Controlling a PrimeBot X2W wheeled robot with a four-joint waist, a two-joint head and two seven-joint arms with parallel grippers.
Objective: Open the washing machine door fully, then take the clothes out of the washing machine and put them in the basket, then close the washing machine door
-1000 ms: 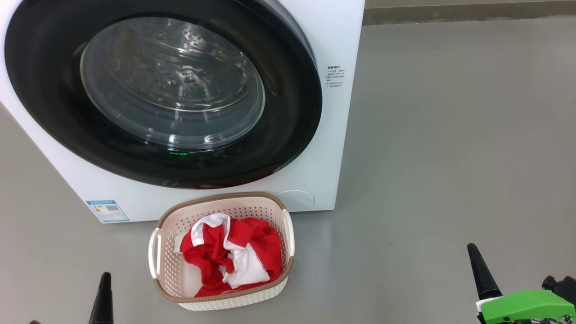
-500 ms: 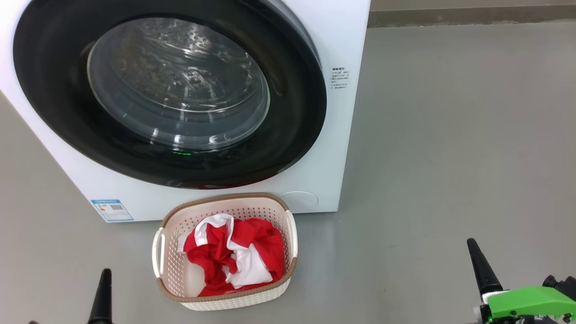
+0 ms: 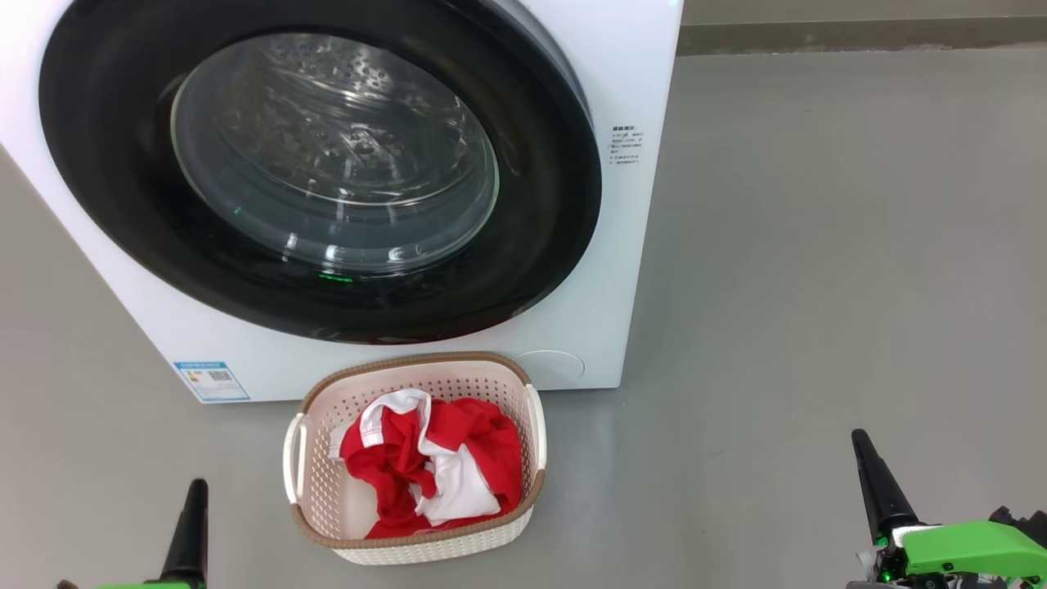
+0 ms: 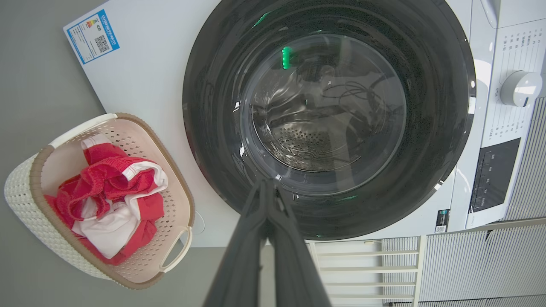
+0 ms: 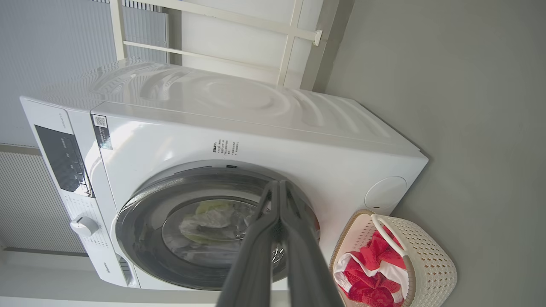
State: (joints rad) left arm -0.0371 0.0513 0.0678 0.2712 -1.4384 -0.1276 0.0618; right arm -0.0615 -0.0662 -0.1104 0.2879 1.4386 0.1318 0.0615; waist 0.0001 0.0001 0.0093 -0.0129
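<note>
Fingers of left gripper [image 4: 268, 187] pressed together tip to tip, nothing between; seen in wrist view against black rim of the washing machine door [image 4: 426, 128]. Fingers of right gripper [image 5: 279, 187] likewise together, empty, pointed toward same door. In head view, both grippers low at bottom corners, well apart from everything. Door shut flat against front of the washing machine [image 3: 634, 74]. Red-and-white clothes [image 3: 474, 438] bunched inside the basket [image 3: 413, 361]. Basket on grey floor [image 3: 818, 245], just before machine, below door, beside blue-white label sticker [image 3: 211, 380].
</note>
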